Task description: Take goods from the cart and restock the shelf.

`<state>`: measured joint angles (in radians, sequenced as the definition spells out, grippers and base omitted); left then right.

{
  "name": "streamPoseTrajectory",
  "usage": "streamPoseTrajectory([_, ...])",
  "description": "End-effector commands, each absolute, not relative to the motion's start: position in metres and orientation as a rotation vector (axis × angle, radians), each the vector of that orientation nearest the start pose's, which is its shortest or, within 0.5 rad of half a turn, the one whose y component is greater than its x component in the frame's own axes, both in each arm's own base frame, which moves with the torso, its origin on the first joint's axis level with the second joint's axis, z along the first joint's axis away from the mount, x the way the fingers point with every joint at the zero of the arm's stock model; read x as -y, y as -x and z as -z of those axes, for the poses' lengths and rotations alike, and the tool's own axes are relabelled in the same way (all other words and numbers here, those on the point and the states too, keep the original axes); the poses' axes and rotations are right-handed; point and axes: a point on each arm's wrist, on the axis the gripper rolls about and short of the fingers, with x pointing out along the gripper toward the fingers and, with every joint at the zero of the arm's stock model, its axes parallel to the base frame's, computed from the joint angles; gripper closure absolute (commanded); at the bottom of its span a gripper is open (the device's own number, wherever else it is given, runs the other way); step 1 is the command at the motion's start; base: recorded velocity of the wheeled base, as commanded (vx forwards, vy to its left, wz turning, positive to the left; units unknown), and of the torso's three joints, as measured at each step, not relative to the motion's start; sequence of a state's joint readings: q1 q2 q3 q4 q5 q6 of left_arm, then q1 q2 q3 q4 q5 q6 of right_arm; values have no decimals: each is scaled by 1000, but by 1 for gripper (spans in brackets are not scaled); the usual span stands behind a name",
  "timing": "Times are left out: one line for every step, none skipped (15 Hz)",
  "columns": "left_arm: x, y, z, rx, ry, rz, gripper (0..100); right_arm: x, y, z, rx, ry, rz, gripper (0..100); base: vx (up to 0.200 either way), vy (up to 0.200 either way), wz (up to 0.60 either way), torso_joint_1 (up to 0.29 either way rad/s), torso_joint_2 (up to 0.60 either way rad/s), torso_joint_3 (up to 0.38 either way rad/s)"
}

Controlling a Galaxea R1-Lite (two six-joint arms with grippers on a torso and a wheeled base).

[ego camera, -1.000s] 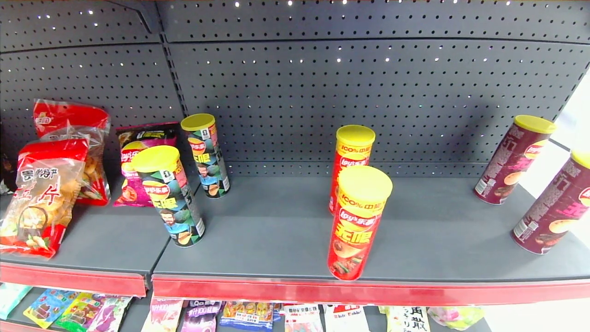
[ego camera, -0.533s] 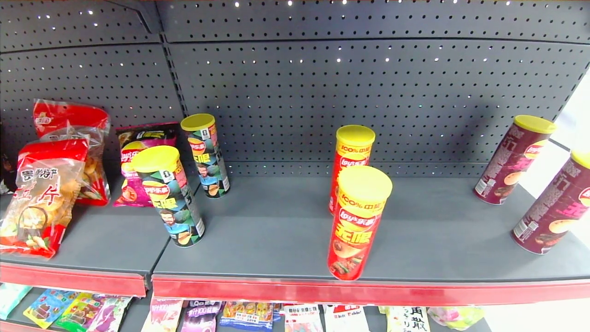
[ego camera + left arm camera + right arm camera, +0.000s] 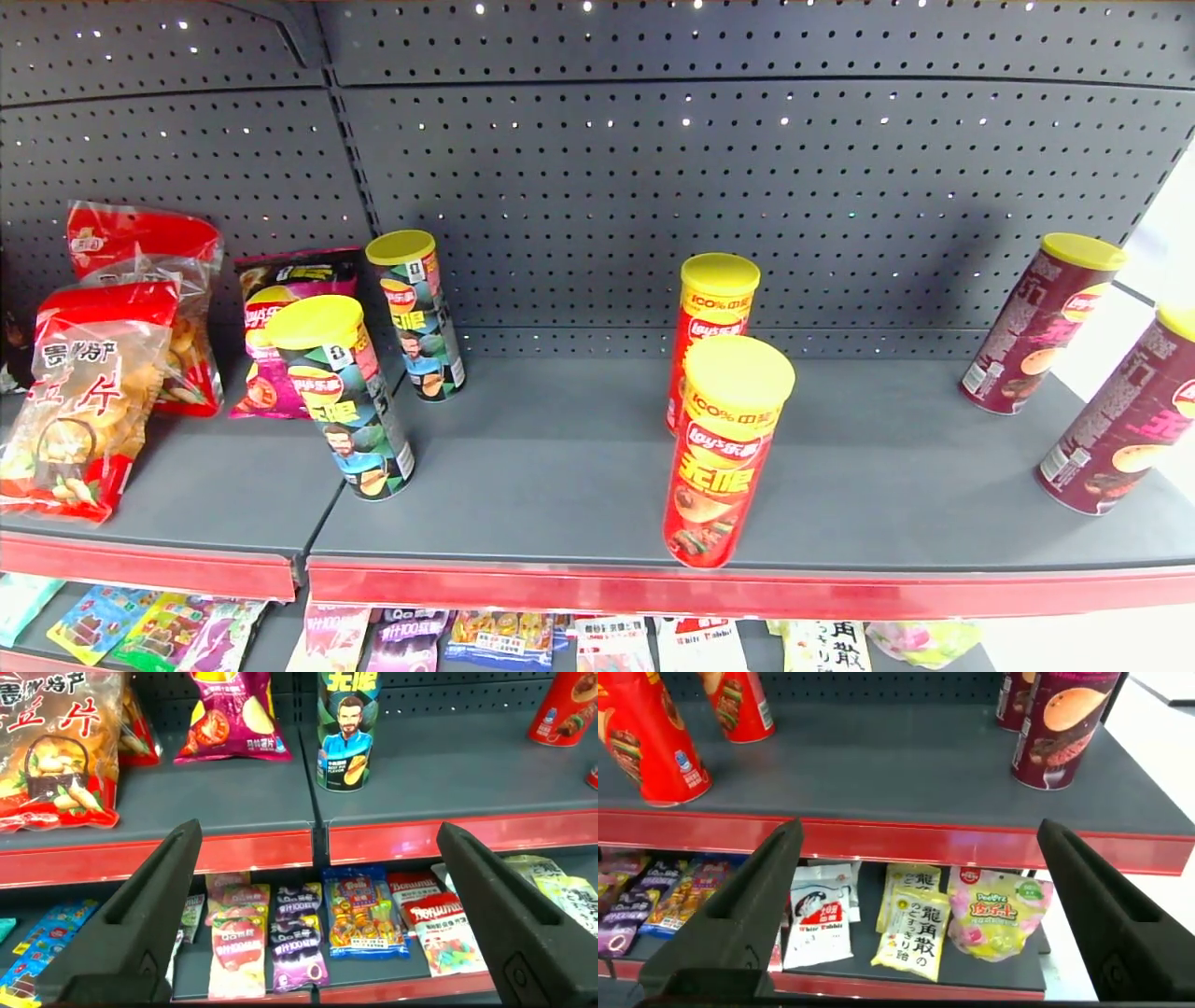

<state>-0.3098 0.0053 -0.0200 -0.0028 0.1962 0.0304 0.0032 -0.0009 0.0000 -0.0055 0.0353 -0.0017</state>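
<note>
**Shelf carries bags and crisp tubes; both hands spread and empty**

Shelf (image 3: pixel 579 476) is a dark grey board with a red front edge (image 3: pixel 747 590), backed by a perforated grey panel (image 3: pixel 653 187). The goods stand on it in groups, largest at its left end. There a big red bag of snacks (image 3: pixel 79 401) leans at the front, and a second red bag (image 3: pixel 159 280) stands behind it against the panel. Just to their right is a purple crisp bag (image 3: pixel 280 327).

Next come two dark patterned tubes with yellow lids, one near the front (image 3: pixel 341 397) and one farther back (image 3: pixel 417 313), both upright. Near the middle two red tubes stand one behind the other, the front one (image 3: pixel 728 453) close to the edge and the rear one (image 3: pixel 711 317) near the panel. At the right end are two maroon tubes, (image 3: pixel 1041 322) at the back and (image 3: pixel 1120 420) nearer the front.

Small sweet packets (image 3: pixel 504 639) lie in a row on the lower shelf.

The left hand (image 3: pixel 319 833) hangs before the red edge, opposite the front dark tube, its fingers wide apart with nothing between them. The right hand (image 3: pixel 920 828) hangs before the red and maroon tubes, also spread and empty.
</note>
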Motion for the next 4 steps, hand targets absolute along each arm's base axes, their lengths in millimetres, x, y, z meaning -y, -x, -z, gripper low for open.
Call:
streamPoseTrajectory([-12, 22, -81, 20, -26, 113, 0, -1, 23, -76, 3, 2, -37, 0, 0, 0, 0, 0, 0, 0])
streamPoseTrajectory([-12, 22, -81, 20, -26, 113, 0, -1, 23, -76, 5, 2, -37, 0, 0, 0, 0, 0, 0, 0])
streamPoseTrajectory([-12, 22, -81, 20, -28, 113, 0, -1, 23, -76, 5, 2, -35, 0, 0, 0, 0, 0, 0, 0])
streamPoseTrajectory([-12, 22, -81, 20, -29, 113, 0, -1, 23, -76, 5, 5, -34, 0, 0, 0, 0, 0, 0, 0])
